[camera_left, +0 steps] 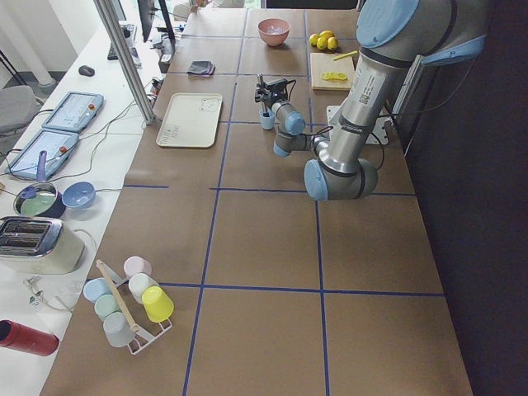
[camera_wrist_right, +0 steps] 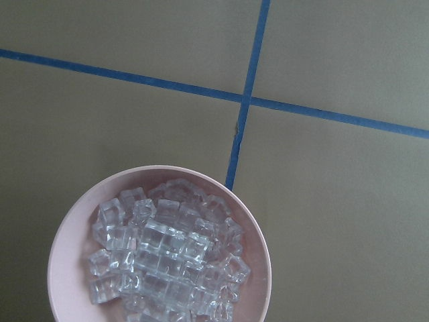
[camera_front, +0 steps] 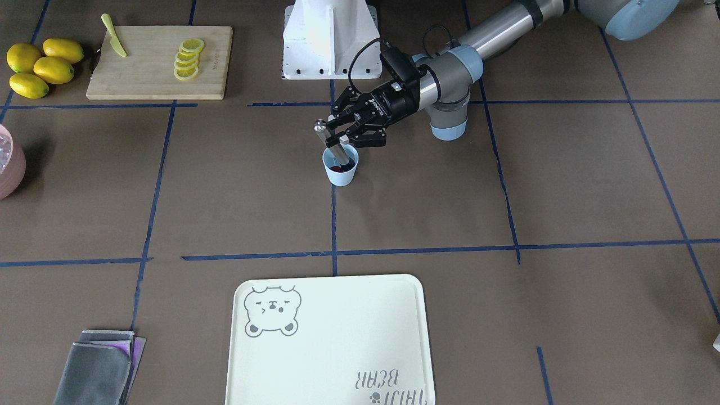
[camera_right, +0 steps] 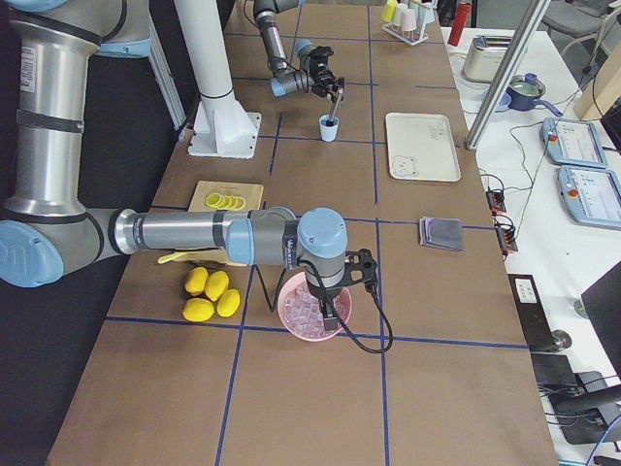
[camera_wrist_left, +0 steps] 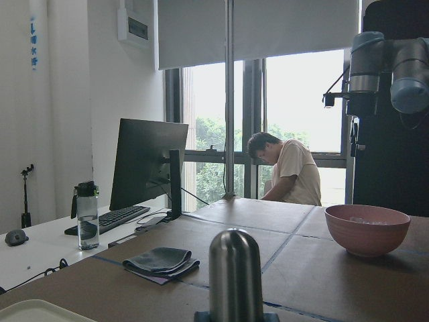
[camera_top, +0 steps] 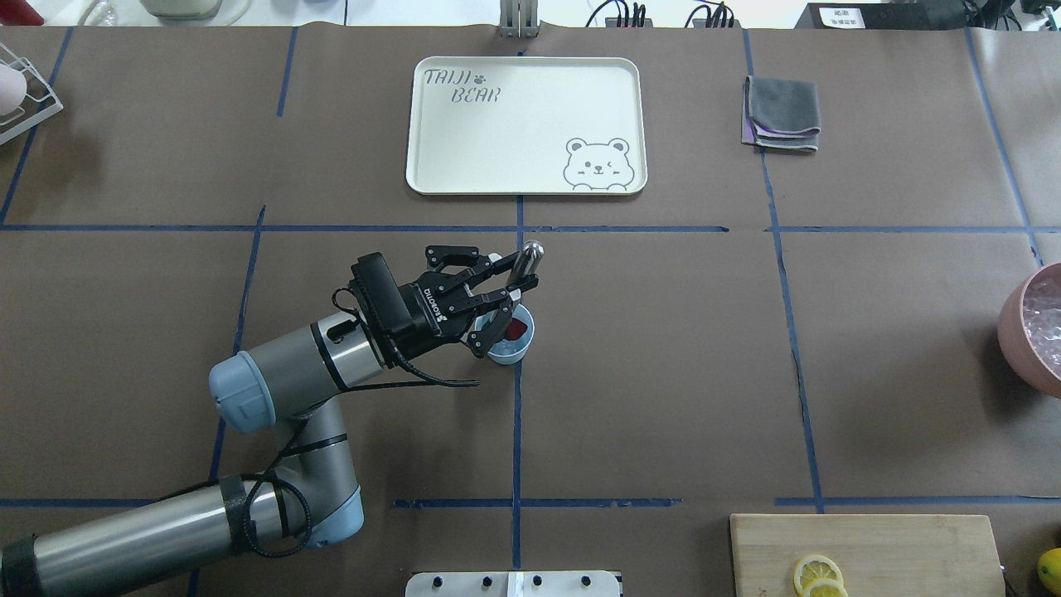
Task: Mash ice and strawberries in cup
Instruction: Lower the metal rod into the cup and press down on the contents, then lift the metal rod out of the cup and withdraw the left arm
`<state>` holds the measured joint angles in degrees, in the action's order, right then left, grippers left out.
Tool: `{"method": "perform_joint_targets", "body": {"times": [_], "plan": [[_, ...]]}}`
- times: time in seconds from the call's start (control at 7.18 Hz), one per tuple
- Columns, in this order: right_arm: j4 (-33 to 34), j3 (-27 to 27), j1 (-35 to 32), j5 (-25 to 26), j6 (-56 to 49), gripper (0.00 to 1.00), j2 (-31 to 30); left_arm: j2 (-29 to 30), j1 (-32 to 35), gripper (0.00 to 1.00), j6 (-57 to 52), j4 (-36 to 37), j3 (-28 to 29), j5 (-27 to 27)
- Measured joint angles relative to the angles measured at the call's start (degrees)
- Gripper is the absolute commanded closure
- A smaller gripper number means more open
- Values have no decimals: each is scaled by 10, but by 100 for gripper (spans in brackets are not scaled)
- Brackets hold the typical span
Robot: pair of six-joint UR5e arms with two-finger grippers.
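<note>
The small pale-blue tapered cup (camera_front: 341, 177) stands upright on the brown paper-covered table (camera_front: 506, 197). It sits on a blue tape line near the table's middle, well apart from the pale tray with a bear drawing (camera_front: 337, 349). At its bottom lies a dark-red strawberry lump (camera_front: 336, 168). A shiny steel rod with a rounded top (camera_front: 322, 130) leans in the cup, its lower end down by the berry. The left claw (camera_front: 342, 135) reaches in from the side just above the cup's rim, with its black fingers closed narrowly around the rod's shaft. The left wrist view shows the rod's domed top close up. The right claw (camera_right: 328, 303) hangs over a pink round bowl (camera_wrist_right: 67, 268) heaped with clear ice cubes (camera_wrist_right: 167, 261), well apart from the cup. How far this claw is open cannot be told.
</note>
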<state>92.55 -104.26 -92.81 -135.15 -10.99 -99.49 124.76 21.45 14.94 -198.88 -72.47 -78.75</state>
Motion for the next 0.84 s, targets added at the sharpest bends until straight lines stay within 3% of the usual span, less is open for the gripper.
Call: {"method": "perform_joint_targets", "body": {"times": [0.42, 0.84], "plan": [[0, 0, 0, -1, 0, 0, 0, 6, 4, 100, 5, 20, -23, -1], [0, 1, 0, -1, 1, 0, 0, 1, 18, 100, 9, 205, -167, -2]]}}
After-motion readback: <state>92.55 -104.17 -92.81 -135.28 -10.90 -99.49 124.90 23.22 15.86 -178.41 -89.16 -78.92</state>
